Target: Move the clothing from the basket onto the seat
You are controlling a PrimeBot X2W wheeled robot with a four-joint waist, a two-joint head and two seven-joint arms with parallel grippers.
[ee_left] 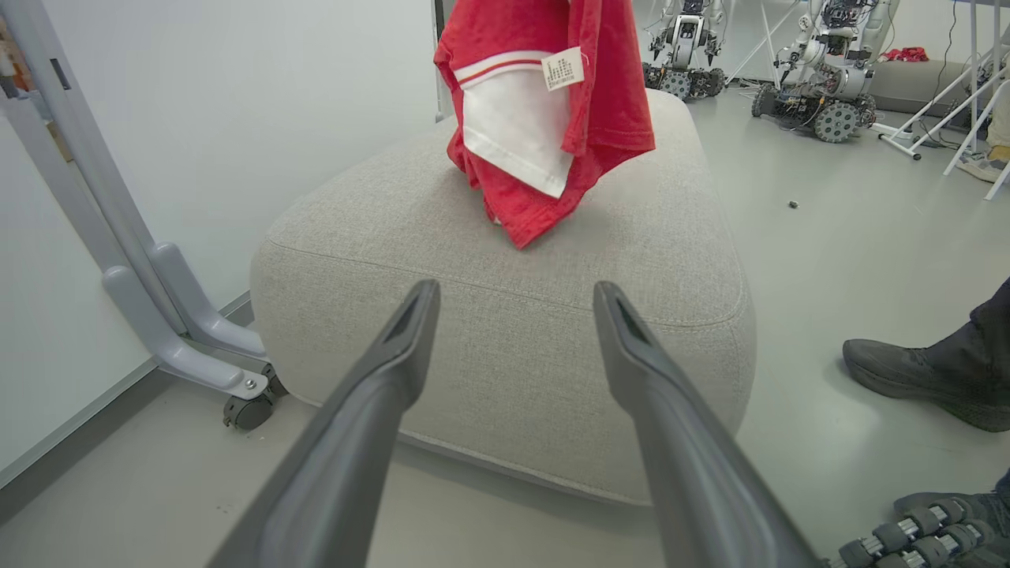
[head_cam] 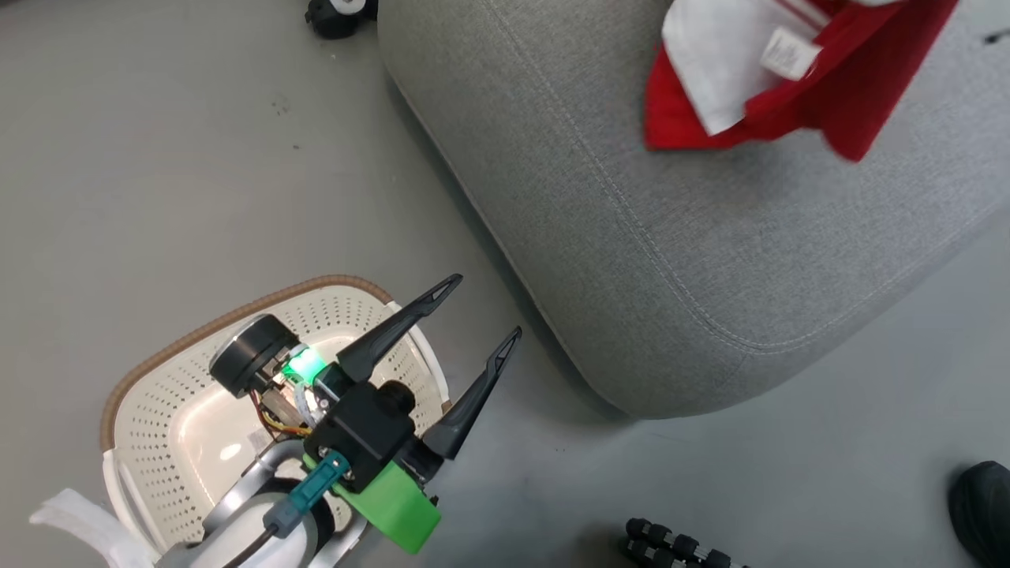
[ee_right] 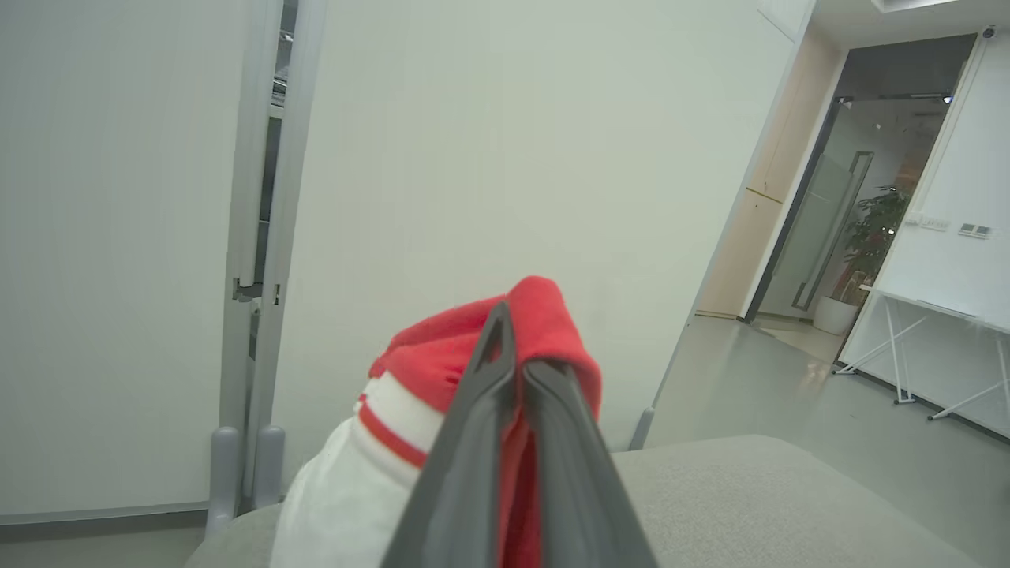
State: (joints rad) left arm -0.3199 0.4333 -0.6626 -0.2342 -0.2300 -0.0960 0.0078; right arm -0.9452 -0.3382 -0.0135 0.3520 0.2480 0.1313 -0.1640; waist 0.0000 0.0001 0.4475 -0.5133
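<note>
Clothing (head_cam: 868, 102) is pinched in the right gripper (ee_right: 514, 347), whose fingers are pressed together on a red fold beside the white-striped trim. The garment is hung above the seat (head_cam: 671, 260), with its lower hem at or just over the cushion's top in the left wrist view; whether contact is made cannot be told. The left gripper (head_cam: 483, 308) is spread wide and empty, held over the basket (head_cam: 237, 315), which stands on the floor just beside the seat's rounded corner. Release onto the cushion is judged to be the step in hand. Trouble could be caused by the fabric's softness: if the jaws are opened while cloth is bunched around the fingertips, a fold could be snagged and dragged back off as the arm is withdrawn. If the drop is made too near a rounded edge, the garment could be pulled to the floor by its own hanging weight.
</note>
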